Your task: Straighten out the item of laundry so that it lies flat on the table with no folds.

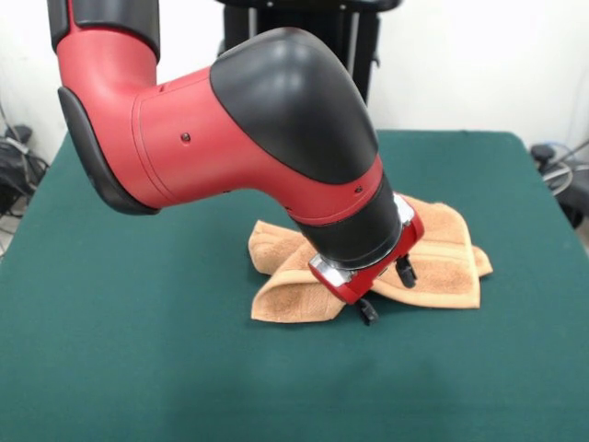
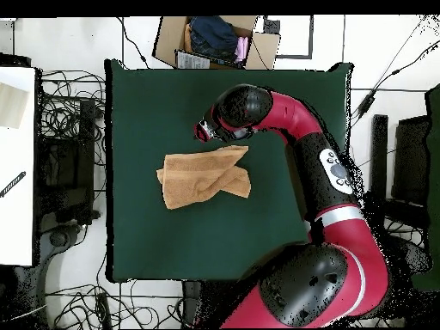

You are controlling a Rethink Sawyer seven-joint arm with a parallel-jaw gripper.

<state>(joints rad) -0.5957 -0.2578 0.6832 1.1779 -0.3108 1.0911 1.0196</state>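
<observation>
Hand (image 1: 386,293) hangs low at the front edge of the towel (image 1: 442,267), its two dark fingertips (image 1: 368,313) set apart with nothing between them; you see it open and empty, tips just at the cloth's border. From above, the hand (image 2: 206,131) sits just off the towel's (image 2: 202,179) long edge, on the side toward the bench's edge next to the cardboard box (image 2: 215,39).

Reading left to right across the front view: one lobe of towel lies doubled over at the left, a second flap crosses it under the wrist, and a flatter banded part reaches right. The cloth rests near the middle of the bench (image 1: 110,368), well clear of every edge, and plainly not yet flat.

Judged from this, you are at the approach-to-grasp step. Your next move likely calls for closing on the top flap's edge only, not both layers, then drawing it outward.

Beyond the bench, cables (image 2: 64,112) and the box lie on the floor, out of the way. Your main obstruction is the arm's own wrist and gripper, which hide the towel's middle.
</observation>
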